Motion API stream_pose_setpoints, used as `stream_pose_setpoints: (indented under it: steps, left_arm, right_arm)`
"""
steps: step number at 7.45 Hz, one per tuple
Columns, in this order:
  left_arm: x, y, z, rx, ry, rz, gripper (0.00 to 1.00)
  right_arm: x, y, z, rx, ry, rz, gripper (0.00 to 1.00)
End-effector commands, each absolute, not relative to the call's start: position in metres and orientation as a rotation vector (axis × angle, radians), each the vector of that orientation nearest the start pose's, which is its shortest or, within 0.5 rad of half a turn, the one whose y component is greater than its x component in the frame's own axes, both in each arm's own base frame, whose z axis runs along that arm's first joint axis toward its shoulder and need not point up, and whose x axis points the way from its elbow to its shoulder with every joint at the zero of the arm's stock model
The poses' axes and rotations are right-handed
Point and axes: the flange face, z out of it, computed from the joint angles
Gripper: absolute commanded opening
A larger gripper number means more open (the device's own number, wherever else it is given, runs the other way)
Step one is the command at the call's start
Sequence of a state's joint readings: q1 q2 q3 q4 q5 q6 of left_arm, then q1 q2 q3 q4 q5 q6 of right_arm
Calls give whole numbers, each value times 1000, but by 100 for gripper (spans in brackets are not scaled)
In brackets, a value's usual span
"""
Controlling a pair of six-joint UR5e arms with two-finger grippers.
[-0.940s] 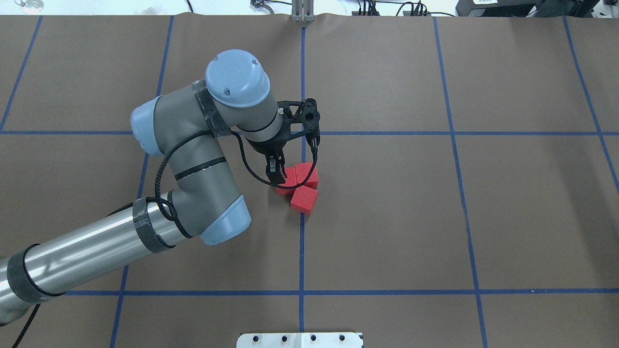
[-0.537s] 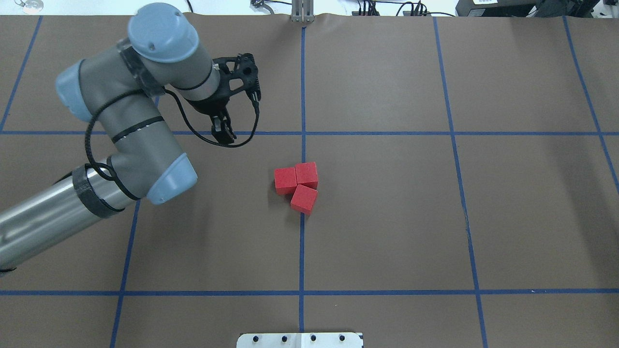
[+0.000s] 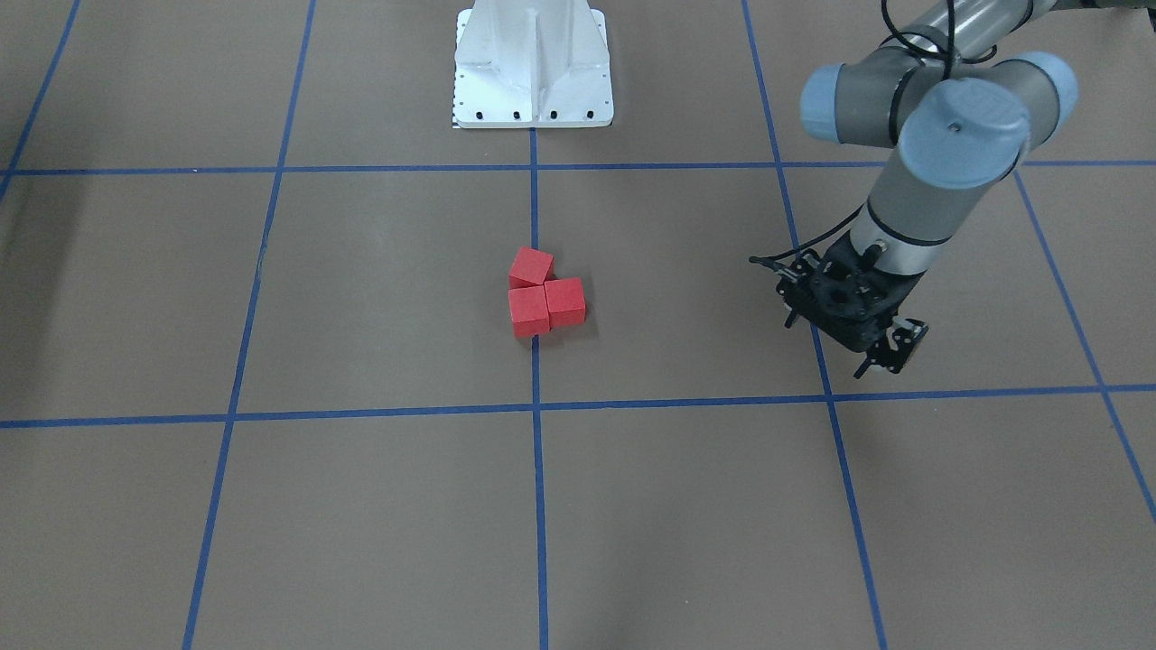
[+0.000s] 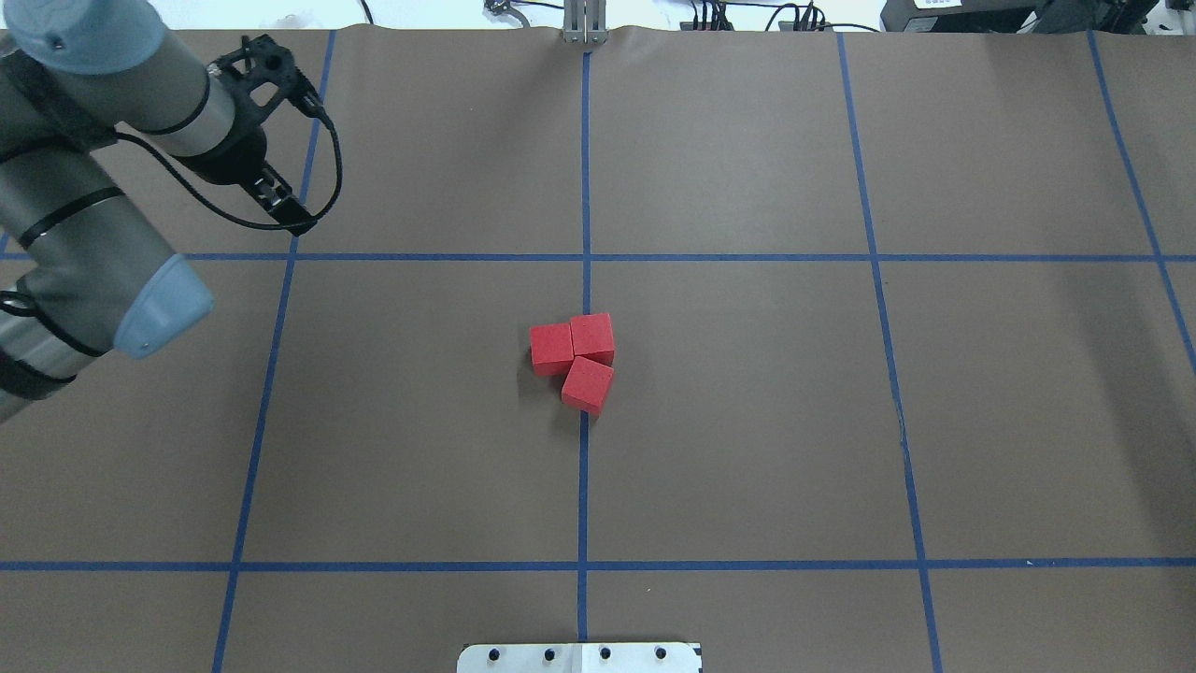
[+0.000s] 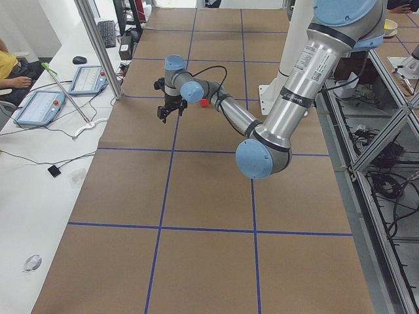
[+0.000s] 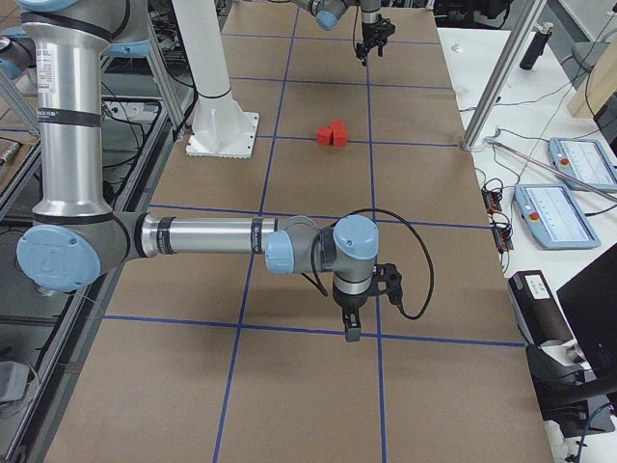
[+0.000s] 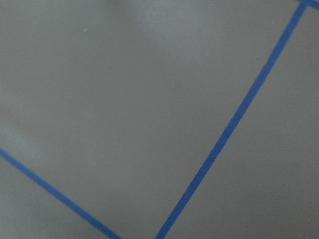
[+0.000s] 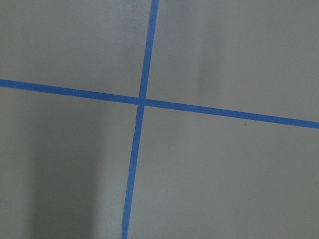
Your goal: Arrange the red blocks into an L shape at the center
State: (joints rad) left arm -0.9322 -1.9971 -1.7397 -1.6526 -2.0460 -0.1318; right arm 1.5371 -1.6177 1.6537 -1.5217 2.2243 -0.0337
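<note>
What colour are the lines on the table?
Blue tape lines on brown table; clearest in the overhead view.

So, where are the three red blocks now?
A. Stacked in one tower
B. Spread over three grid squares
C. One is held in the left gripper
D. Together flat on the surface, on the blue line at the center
D: the red blocks lie side by side and touching on the blue tape line, while the left gripper is far from them and holds nothing.

three red blocks (image 4: 573,360); two arms; two tablets (image 6: 567,183).
</note>
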Motion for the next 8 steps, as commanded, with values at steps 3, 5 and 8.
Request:
stream_pose_setpoints:
  steps: [3,5,8]
  left_arm:
    - [111,-518,499,227,764,349,100]
    - [-4,-505,575,221,697,320,100]
    - [-79,-462,621,174,676,141,100]
  right_arm:
    - [57,-480,647,74,-653,-90,99]
    - [57,-480,649,71,-653,-89,99]
    - [57,-480,649,72,-653,-91,99]
